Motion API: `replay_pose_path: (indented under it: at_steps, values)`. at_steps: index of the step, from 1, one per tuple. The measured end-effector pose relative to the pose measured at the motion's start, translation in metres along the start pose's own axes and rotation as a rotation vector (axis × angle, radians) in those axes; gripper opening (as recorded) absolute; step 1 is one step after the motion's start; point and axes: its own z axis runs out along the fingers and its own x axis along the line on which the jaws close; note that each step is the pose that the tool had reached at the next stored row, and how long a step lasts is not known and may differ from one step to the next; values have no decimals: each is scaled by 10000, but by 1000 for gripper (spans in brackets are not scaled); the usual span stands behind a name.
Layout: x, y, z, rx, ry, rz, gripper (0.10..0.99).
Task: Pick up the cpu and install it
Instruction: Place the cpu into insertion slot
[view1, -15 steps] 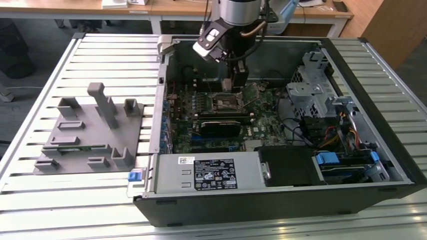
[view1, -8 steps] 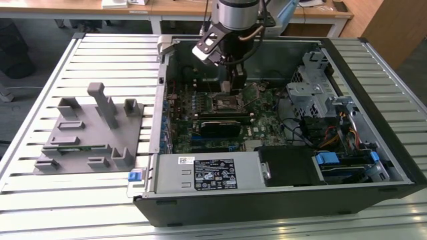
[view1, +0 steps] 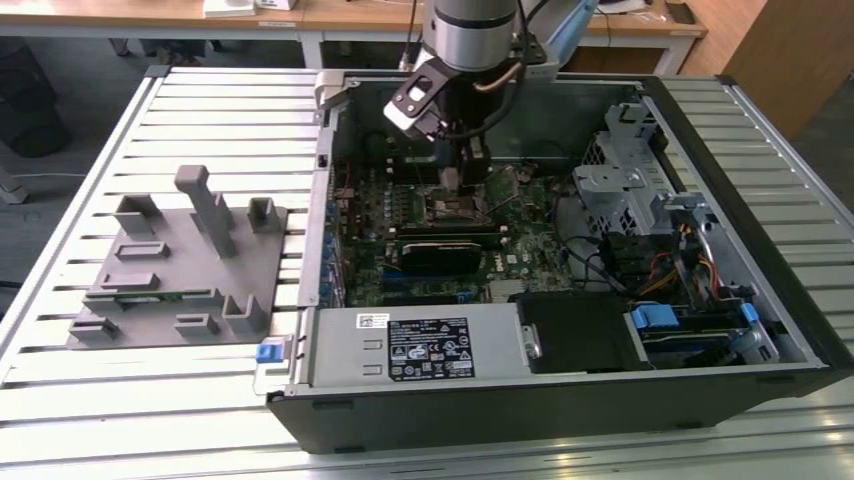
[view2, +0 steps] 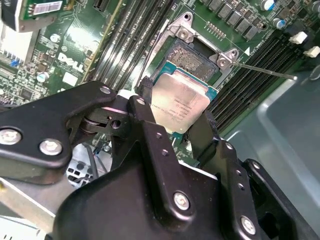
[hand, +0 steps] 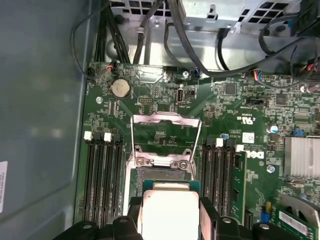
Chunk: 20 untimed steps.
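While the black gripper (view2: 176, 106) stands inside the open black computer case (view1: 534, 415), its jaws are closed partway and clamp the small flat square cpu (view2: 184, 100), silvery on top with a green edge. One jaw bears on each of two opposite edges of the chip. In both wrist views the cpu (hand: 169, 210) hangs level with its metal top facing the cameras. It is just over the near edge of the square silver-framed socket (hand: 160, 172) on the green motherboard (hand: 230, 115). The socket's hinged metal load plate (hand: 166, 129) stands open.

Limits of visibility:
- The cpu covers the near part of the socket; whether its underside touches the socket cannot be determined.
- The gripper body covers the chip's near edge in the second wrist view.
- The first wrist view cuts off the chip's near edge.
- In the exterior view the gripper (view1: 461, 178) covers only a small part of the socket area.

The case lies toward the exterior view's right edge of the slatted metal surface (view1: 134, 400).
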Motion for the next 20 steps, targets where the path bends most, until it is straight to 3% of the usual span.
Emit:
replay_pose_path:
  at_steps: [13, 20]
  values:
    - [41, -28, 177, 1, -1, 11, 541]
    - [41, -34, 237, 0, -2, 34, 541]
